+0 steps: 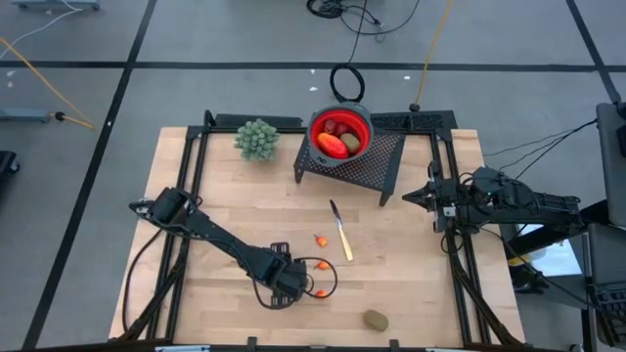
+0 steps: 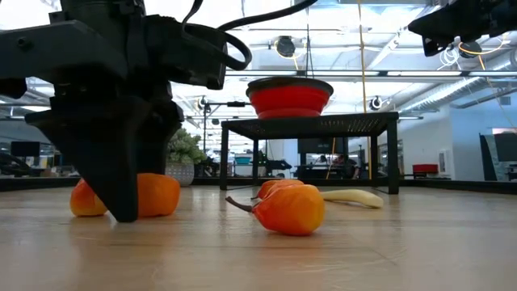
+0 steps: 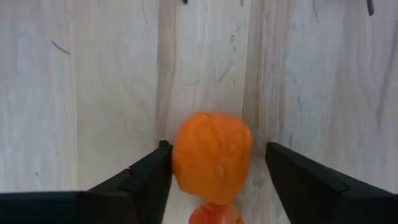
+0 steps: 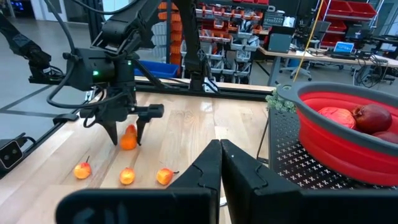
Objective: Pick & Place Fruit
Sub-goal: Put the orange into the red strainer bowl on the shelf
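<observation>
My left gripper (image 3: 217, 155) is open and points down at the table near its near edge (image 1: 293, 279). A tiny orange fruit (image 3: 211, 152) sits on the wood between its fingers, also seen in the right wrist view (image 4: 128, 140). Four more tiny orange fruits lie beside it (image 1: 320, 241) (image 1: 322, 264) (image 1: 320, 292). A brownish-green oval (image 1: 376, 320) rests on the table nearer the front edge. The red bowl (image 1: 364, 115) on the black mesh stand holds the red-orange oblong (image 1: 333, 146), a dark red ball (image 1: 334, 125) and a brownish oval (image 1: 350, 142). My right gripper (image 4: 221, 155) is shut and waits at the table's right side. My left gripper comes from above with one finger (image 3: 158, 168) right at the orange fruit's side (image 3: 180, 158); whether it touches, I cannot tell. The other finger (image 3: 283, 168) stands apart from the fruit with a gap. The fruit rests on the table.
A yellow-handled knife (image 1: 341, 233) lies mid-table beside the small fruits. The pale green knobbly bunch (image 1: 257, 139) stands near the far left. The mesh stand (image 1: 386, 161) rises above the table at the far side. Bare wood lies left of my left arm.
</observation>
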Robot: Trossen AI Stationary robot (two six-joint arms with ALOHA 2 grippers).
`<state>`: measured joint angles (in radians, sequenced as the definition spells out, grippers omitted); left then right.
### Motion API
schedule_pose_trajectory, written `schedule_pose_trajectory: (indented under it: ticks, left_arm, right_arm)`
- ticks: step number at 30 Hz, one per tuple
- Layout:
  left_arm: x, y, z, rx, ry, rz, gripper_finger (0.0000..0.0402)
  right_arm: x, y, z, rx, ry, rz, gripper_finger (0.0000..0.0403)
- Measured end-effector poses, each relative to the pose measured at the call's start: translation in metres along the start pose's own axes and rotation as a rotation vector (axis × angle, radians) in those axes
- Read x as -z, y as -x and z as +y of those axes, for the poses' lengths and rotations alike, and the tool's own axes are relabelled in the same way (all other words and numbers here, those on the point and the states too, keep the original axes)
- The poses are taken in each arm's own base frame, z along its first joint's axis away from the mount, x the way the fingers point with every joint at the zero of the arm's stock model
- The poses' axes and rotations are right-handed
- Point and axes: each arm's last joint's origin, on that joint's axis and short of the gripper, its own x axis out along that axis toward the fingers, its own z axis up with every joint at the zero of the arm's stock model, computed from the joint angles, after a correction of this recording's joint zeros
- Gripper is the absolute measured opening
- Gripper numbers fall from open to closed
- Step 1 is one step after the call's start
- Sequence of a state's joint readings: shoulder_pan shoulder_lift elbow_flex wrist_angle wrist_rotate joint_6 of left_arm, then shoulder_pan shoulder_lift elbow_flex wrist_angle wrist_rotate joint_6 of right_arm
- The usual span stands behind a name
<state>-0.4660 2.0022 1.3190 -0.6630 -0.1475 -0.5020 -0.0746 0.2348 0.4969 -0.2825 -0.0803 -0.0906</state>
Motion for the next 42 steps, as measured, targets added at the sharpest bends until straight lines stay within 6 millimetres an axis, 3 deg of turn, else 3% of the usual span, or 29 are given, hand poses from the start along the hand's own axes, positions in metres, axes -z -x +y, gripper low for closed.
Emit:
schedule_pose_trajectory:
  ticks: [9,16,22,29,36,42]
  left_arm:
    - [-0.002,-0.001,0.000,0.000,0.006,-0.024,0.0172]
    - [-0.007,0.009,0.011,-0.024,0.033,-0.048,0.0143]
    - [-0.021,0.045,0.032,0.008,0.104,-0.163,0.0150]
    - [-0.042,0.105,0.054,0.107,0.152,-0.465,0.0158]
    - [-0.060,0.161,0.060,0.203,0.064,-0.867,0.0159]
    - [-0.071,0.189,0.057,0.302,-0.033,-1.131,0.0159]
  right_arm:
    - [0.000,0.000,0.000,0.000,0.000,0.000,0.0004]
    - [0.000,0.000,0.000,0.000,0.000,0.000,0.0004]
    - [0.000,0.000,0.000,0.000,-0.001,-0.001,0.0004]
    - [0.000,0.000,0.000,-0.003,-0.001,-0.001,0.0004]
    - [0.000,0.000,0.000,-0.003,0.000,-0.001,0.0004]
    - [0.000,0.000,0.000,-0.003,0.000,-0.001,0.0004]
